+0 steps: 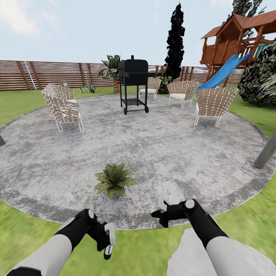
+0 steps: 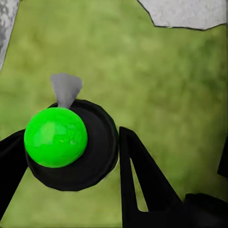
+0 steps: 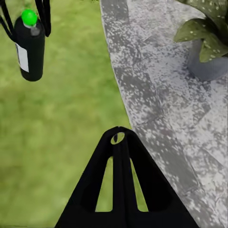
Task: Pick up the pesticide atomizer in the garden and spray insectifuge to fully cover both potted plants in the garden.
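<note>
Your left end effector [image 1: 107, 240] is clenched on the pesticide atomizer [image 3: 29, 47]. Its fingers [image 3: 45, 16] come down on either side of the bottle's upper part. The bottle hangs roughly upright over the grass [image 1: 145, 249], with its long axis running along the fingers, so the left wrist view looks straight down on its top. The grey nozzle [image 2: 66, 89] sticks out sideways from that top (I cannot tell which way it faces in the scene).

Your right end effector [image 1: 161, 215] is pinched together on nothing and sits just to the right of the left one, at the near rim of the patio [image 1: 161, 145].

The nearer potted plant [image 1: 114, 180] stands on the paving just inside that rim. It lies farther out than both end effectors and almost straight ahead of the left one, a little right of the bottle. The two arms are about equally close to it, but the left one carries the sprayer, so the left must do the work.

The plant lies ahead of and below the bottle. I judge that the next move calls for you to carry the bottle forward over the rim and turn the nozzle down toward the leaves. Check the nozzle's heading before you spray, since a jet aimed off to the side would wet the paving instead.
</note>
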Tool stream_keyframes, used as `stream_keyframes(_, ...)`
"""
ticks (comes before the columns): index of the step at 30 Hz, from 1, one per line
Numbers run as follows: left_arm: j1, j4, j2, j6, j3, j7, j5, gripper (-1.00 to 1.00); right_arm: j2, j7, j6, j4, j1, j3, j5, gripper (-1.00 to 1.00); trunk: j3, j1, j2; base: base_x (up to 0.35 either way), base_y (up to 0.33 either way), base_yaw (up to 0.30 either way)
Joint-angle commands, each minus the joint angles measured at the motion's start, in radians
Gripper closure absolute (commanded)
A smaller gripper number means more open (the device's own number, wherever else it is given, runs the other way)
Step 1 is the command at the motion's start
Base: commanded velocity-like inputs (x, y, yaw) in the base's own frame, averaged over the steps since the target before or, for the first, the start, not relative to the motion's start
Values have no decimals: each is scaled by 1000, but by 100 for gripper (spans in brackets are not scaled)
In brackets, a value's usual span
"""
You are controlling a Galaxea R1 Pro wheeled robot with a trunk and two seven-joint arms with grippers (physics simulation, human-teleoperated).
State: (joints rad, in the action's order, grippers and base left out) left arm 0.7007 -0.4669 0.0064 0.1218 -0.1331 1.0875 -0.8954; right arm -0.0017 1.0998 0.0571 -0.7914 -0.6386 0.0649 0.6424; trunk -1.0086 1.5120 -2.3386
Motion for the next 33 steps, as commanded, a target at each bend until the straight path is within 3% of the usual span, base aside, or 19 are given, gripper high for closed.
stream_keyframes(1, 0, -2, -6, 10, -8, 3, -2, 100, 6, 2, 5, -8, -3, 18, 7, 100, -1, 0, 0, 0, 0, 0)
stream_keyframes(11, -1, -2, -53, 6, -10, -7, -6, 100, 49, 3, 4, -17, -11, 30, 5, 100, -1, 0, 0, 0, 0, 0)
stream_keyframes(22, -1, -4, -97, 0, -1, -58, 9, 100, 54, 3, 5, -15, -12, 32, 3, 100, -1, 0, 0, 0, 0, 0)
stream_keyframes(27, 0, -5, -101, -3, -2, -60, 94, 100, 54, 3, 5, -14, -12, 32, 3, 100, -1, 0, 0, 0, 0, 0)
stream_keyframes(33, 0, -6, -106, -26, -2, -61, 108, 100, 54, 3, 5, -12, -12, 32, 3, 100, -1, 0, 0, 0, 0, 0)
